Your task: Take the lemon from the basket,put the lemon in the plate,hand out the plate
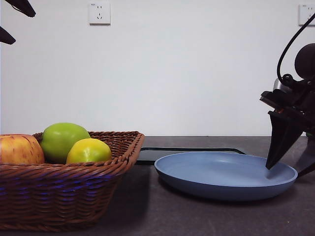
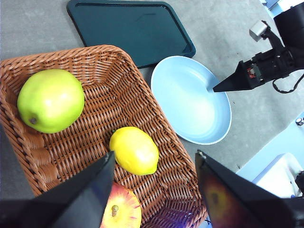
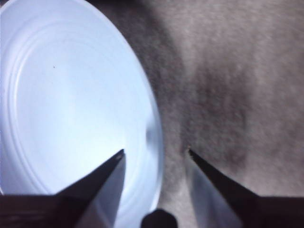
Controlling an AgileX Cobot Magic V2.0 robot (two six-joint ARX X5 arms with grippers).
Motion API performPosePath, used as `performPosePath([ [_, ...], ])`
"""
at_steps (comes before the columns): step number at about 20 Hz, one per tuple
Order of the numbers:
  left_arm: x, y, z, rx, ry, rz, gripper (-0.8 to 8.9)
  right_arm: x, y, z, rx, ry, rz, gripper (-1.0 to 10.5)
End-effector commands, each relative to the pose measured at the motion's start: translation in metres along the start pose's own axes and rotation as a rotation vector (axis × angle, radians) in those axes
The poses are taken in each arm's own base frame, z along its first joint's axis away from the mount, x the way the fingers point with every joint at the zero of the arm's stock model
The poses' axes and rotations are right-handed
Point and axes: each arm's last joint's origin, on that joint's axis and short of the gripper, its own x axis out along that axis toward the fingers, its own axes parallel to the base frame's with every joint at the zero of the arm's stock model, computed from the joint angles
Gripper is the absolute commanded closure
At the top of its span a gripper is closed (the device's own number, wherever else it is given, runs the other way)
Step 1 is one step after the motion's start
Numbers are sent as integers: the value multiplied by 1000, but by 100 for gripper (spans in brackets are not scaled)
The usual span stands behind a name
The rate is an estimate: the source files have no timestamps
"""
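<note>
Front and two wrist views of a two-arm workstation. The lemon (image 2: 134, 150) lies on the floor of the basket (image 2: 118, 90), near the side that faces the plate (image 2: 190, 102); it rests between the green apple (image 2: 51, 100) and the red-yellow apple (image 2: 121, 211), apart from the first and just beside the second. In the front view the lemon (image 1: 88, 150) shows above the braided rim of the basket (image 1: 74, 172), in front of the green apple (image 1: 61, 140). The left end effector (image 2: 154, 159) hovers above the basket with its jaws spread wide and nothing between them; the lemon appears just beyond the tip of one jaw. The plate (image 1: 221, 174) sits empty on the grey table (image 1: 162, 216) beside the basket, with a dark tray (image 2: 130, 28) lying flat behind both. The right end effector (image 3: 156, 152) is at the plate's far rim, the side away from the basket: its jaws are parted and straddle the rim (image 3: 154, 137), one tip over the plate's inner surface and the other over the table outside it. Whether either tip touches the plate cannot be told. In the front view this end effector (image 1: 283, 142) comes down from the upper right, its tip at the plate's edge.
</note>
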Motion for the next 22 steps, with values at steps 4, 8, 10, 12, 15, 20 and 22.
performPosePath([
  [4,-1,-2,4,13,-9,-11,514,2,1,6,10,-13,4,925],
  [8,-1,-2,4,12,-9,-11,514,1,1,5,39,-11,4,944],
  [10,-1,-2,4,12,-8,-12,515,-4,1,4,47,-10,3,944],
  [12,0,-2,4,11,-8,-15,515,-12,4,1,50,-19,3,944],
  [15,0,-3,4,-19,-7,-16,515,-33,12,-3,42,-62,5,944],
  [20,1,-3,4,-64,0,13,420,-70,31,-13,-16,-171,16,944],
  [22,6,-7,3,-60,22,14,385,-82,37,-16,-42,-218,22,944],
])
